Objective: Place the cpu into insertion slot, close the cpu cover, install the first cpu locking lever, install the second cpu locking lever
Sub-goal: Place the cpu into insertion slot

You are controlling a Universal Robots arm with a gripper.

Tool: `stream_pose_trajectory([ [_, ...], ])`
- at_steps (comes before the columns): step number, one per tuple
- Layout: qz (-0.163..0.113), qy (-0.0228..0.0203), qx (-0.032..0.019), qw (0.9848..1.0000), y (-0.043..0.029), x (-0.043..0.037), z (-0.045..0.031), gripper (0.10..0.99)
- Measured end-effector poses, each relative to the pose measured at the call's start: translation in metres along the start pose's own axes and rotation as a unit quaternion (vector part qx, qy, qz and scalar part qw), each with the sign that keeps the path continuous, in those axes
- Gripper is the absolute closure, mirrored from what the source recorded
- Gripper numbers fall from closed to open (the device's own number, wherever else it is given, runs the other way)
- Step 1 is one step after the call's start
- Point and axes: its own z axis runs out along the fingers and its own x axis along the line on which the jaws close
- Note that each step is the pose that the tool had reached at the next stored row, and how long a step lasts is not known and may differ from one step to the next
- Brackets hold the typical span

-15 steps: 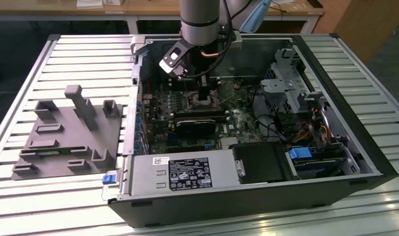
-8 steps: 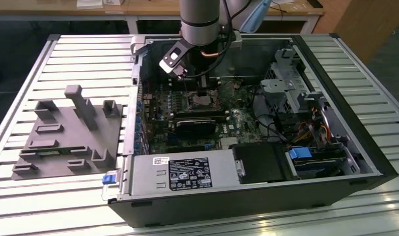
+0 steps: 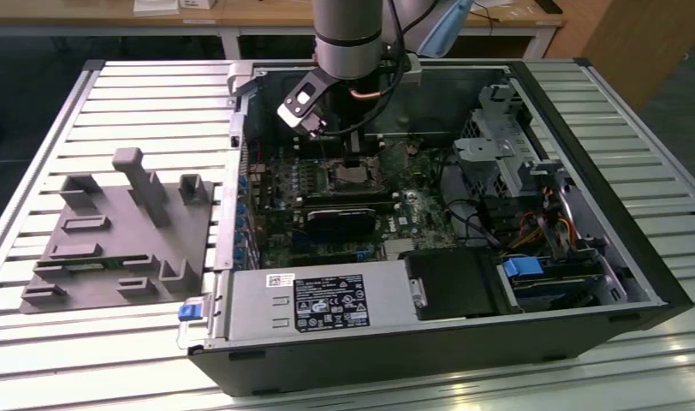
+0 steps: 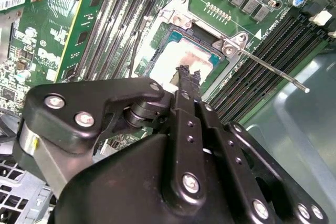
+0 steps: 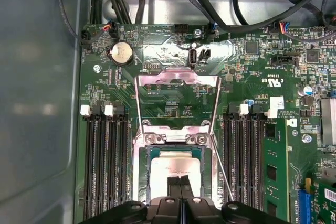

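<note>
The cpu (image 5: 176, 167), a pale silvery-tan square chip, lies flat in the insertion slot (image 5: 143, 166), whose silvery rim frames it. My gripper (image 5: 180, 186) is shut, its two black fingertips pressed together just above or on the chip's top; I cannot tell whether they touch it. The second wrist view shows the same: gripper (image 4: 185, 73) over the cpu (image 4: 176, 56). The cpu cover (image 5: 177, 78), a thin metal frame with a square window, is swung open away from the slot. A thin locking lever (image 5: 221, 171) (image 4: 273, 67) sticks out free beside the slot. In the exterior view the gripper (image 3: 354, 165) reaches down inside the computer case (image 3: 239, 120).
Long black memory slots (image 5: 105, 166) (image 5: 241, 161) flank the socket on both sides. Cables (image 5: 210, 3) run along the board's far edge. In the exterior view a grey power-supply box (image 3: 313, 304) and drive cages (image 3: 519, 154) crowd the case; a grey fixture (image 3: 119, 231) sits outside it.
</note>
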Motion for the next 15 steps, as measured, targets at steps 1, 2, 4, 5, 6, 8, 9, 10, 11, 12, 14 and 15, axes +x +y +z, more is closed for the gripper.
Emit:
stream_pose_trajectory([
  [1, 0.0, 0.0004, 0.0072, 1.0, 0.0006, 0.0, 0.0002, 0.984],
  [2, 0.0, 0.001, 0.016, 0.9999, 0.0015, 0.0, 0.0004, 0.984],
  [4, 0.0, 0.0011, 0.0311, 0.9995, 0.0038, -0.0001, 0.0007, 0.984],
  [5, 0.0, 0.0011, 0.0312, 0.9995, 0.0039, -0.0001, 0.0006, 0.984],
  [6, 0.001, 0.0011, 0.0313, 0.9995, 0.0039, -0.0001, 0.0007, 0.984],
  [8, 0.0, 0.0012, 0.0313, 0.9995, 0.0049, -0.0001, 0.0008, 0.984],
  [9, 0.001, 0.0013, 0.0312, 0.9995, 0.0067, 0.0, 0.001, 0.984],
  [10, 0.001, 0.0013, 0.0312, 0.9995, 0.0093, 0.0, 0.0012, 0.984],
  [11, 0.0, 0.0012, 0.0312, 0.9995, 0.0123, 0.0001, 0.0014, 0.984],
  [12, 0.001, 0.0012, 0.0313, 0.9995, 0.0151, 0.0001, 0.0016, 0.984],
  [14, 0.001, 0.0011, 0.0313, 0.9995, 0.0189, 0.0001, 0.0019, 0.984],
  [15, 0.0, 0.0011, 0.0312, 0.9995, 0.019, 0.0001, 0.0018, 0.984],
])
